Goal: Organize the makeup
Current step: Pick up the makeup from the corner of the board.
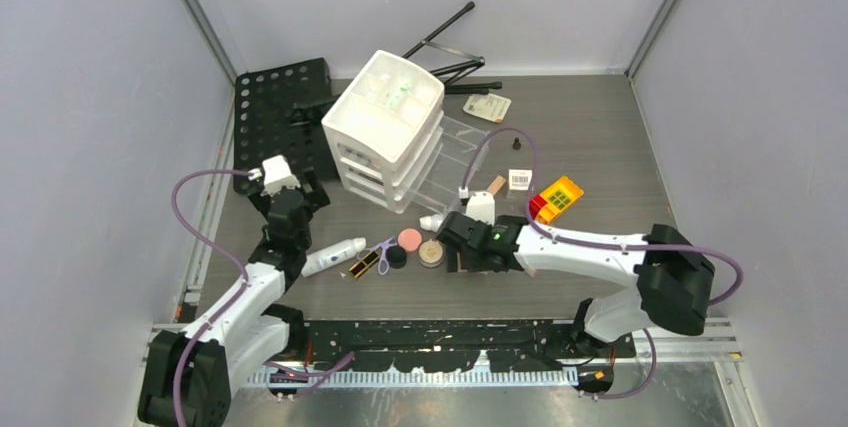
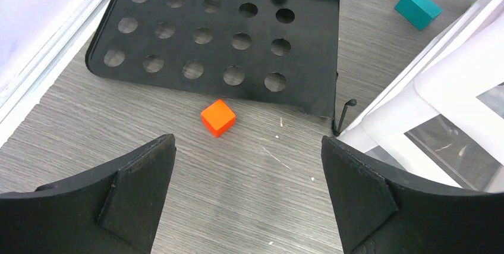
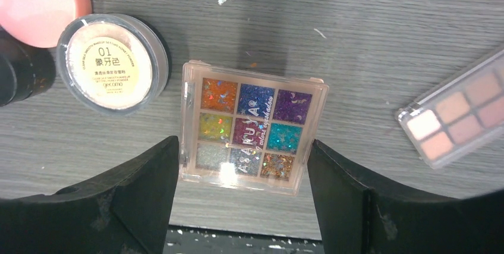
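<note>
– Plastic eyeshadow palette [image 3: 252, 126]: where?
– Held up off the table [image 3: 368, 40], between your right gripper [image 3: 242, 147] jaws; they pinch it. Centre it, squeeze both edges evenly. Left gripper [image 2: 248, 144] hangs released

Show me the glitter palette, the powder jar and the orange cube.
glitter palette [image 3: 254, 128], right wrist view, on the centre pan under its clear lid.
powder jar [image 3: 110, 62], right wrist view, on the middle of its label.
orange cube [image 2: 217, 116], left wrist view, on its top face.

Grey wood-grain table [image 1: 600, 147], cluttered.
On it rest a white drawer organizer [image 1: 385, 127], black perforated plate [image 1: 275, 117], white bottle [image 1: 333, 257], pink compact [image 1: 409, 239].
</note>
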